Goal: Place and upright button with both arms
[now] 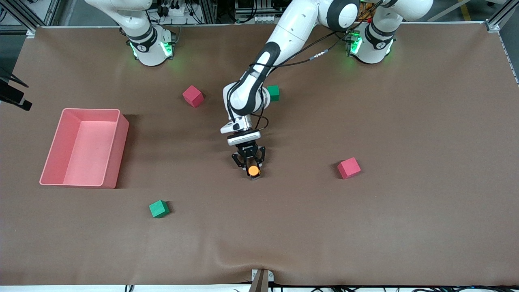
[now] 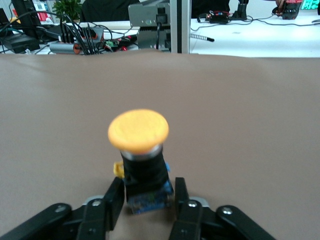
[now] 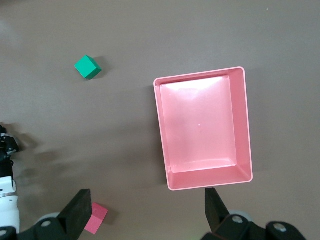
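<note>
The button (image 1: pixel 254 170) sits upright mid-tabletop (image 1: pixel 405 223), orange cap up, with a pink cube (image 1: pixel 349 167) off at its 3 o'clock in the front view. The left claw (image 1: pixel 248 161) is low around the black body, fingers (image 2: pixel 107 207) either side; whether they actually pinch it is hard to call. Best bet looks like easing them apart evenly and lifting straight up so nothing tips it. The right claw (image 3: pixel 145 212) waits high above the pink bin (image 3: pixel 202 127), fingers spread wide.
</note>
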Controlling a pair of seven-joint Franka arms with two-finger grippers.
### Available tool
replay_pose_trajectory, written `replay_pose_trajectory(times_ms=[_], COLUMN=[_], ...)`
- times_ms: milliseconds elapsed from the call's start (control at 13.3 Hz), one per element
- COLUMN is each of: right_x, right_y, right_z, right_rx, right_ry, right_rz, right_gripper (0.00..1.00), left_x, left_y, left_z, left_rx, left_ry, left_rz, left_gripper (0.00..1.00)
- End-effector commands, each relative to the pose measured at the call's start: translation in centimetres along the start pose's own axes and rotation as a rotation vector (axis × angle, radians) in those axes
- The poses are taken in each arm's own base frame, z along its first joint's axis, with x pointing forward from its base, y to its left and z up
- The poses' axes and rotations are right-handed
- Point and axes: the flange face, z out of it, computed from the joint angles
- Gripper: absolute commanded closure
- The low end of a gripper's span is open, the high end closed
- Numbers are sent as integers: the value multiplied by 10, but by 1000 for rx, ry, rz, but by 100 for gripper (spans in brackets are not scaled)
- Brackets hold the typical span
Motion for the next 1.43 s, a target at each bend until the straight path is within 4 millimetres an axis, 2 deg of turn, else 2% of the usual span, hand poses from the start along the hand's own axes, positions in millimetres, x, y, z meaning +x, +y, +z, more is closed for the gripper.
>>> replay_pose_trajectory(times_ms=[0,75,375,676,901,976,1051,1202,1352], right_x=[-1,-1,-1,-3,-3,-3,-6,-10,-10], right_y=[-2,0,0,-1,-7,-14,-25,-44,-40], right_z=[-7,-7,-8,-6,-4,-4,-3,-2,-4], right_rx=[-3,-3,-2,-6,-13,-22,-44,-104,-101], right_ry=[11,11,16,3,-2,-6,-16,-31,-28], right_rz=[-40,-76,-89,-92,-104,-116,-134,-166,-145], right_gripper=[0,0,0,0,0,0,0,0,0], left_x=[-3,-2,27,97,175,204,244,326,408], left_y=[7,11,26,30,18,7,-6,-42,-97], left_z=[-13,-23,-65,-106,-130,-129,-128,-123,-109], left_rx=[-5,2,64,162,201,224,219,194,160], left_ry=[-22,-66,-203,-425,-545,-599,-652,-734,-815], left_rz=[-32,-69,-181,-232,-248,-270,-281,-301,-311], left_gripper=[0,0,0,0,0,0,0,0,0])
